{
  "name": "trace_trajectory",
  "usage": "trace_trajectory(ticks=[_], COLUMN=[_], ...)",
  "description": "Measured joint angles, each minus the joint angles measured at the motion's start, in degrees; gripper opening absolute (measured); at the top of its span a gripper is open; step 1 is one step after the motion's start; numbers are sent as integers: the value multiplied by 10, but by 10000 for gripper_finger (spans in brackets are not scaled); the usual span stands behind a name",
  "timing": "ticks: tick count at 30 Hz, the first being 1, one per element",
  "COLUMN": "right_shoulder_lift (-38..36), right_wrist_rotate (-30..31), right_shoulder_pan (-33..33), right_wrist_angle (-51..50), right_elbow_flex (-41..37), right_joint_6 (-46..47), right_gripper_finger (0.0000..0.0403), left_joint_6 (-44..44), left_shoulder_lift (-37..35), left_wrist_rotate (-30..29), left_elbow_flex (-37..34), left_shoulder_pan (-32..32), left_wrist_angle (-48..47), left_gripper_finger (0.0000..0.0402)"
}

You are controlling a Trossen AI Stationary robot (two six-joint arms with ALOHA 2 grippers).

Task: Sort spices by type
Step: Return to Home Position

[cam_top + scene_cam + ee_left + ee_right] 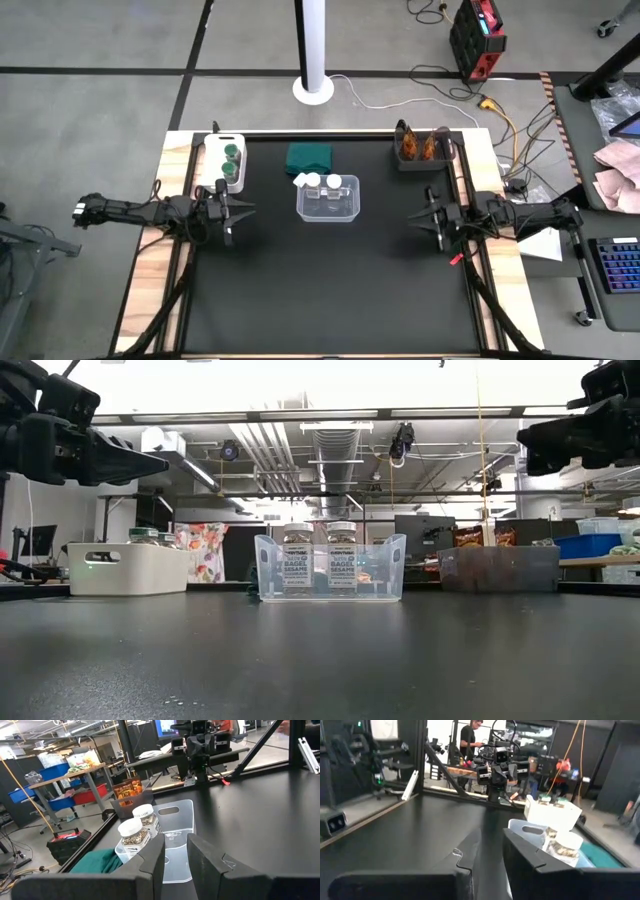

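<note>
In the high view the left gripper (248, 210) hangs over the left side of the black table (330, 290) and the right gripper (418, 215) over the right side, both pointing toward the centre. Each wrist view shows what the overhead one does not: the left gripper (176, 842) has its fingers (152, 865) parted by a narrow gap with nothing between them, and the right gripper (491, 834) is the same.

The white-lidded jars (324, 182) stand in the clear bin (328, 212) at the upper middle of the high view. The low view shows two of them (320, 555) side by side behind the bin's front wall (330, 592), labels facing out. No third stands there.

The green-lidded jars (232, 162) sit in the white bin (213, 150) at upper left. From table height only their tops (145, 536) clear its rim (130, 570).

The orange-red packets (421, 146) stand upright in the black bin (428, 165) at upper right. The left wrist view shows their printed faces (127, 790).

A dark green block (310, 157) lies just above the clear bin. The right wrist view shows a person (470, 737) standing in the room behind.
</note>
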Motion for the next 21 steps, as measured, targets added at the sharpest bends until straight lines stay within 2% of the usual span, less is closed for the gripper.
trace_trajectory(ticks=[9,16,21], right_shoulder_lift=[0,0,0], right_wrist_rotate=[0,0,0], right_shoulder_pan=[0,0,0], right_wrist_angle=[0,1,1], right_elbow_flex=[0,0,0], right_joint_6=[98,105,105], right_gripper_finger=[88,96,87], left_joint_6=[0,0,0], left_shoulder_lift=[0,0,0], left_wrist_rotate=[0,0,0], left_elbow_flex=[0,0,0], left_shoulder_pan=[0,0,0], left_wrist_angle=[0,0,1], left_gripper_finger=[66,66,66])
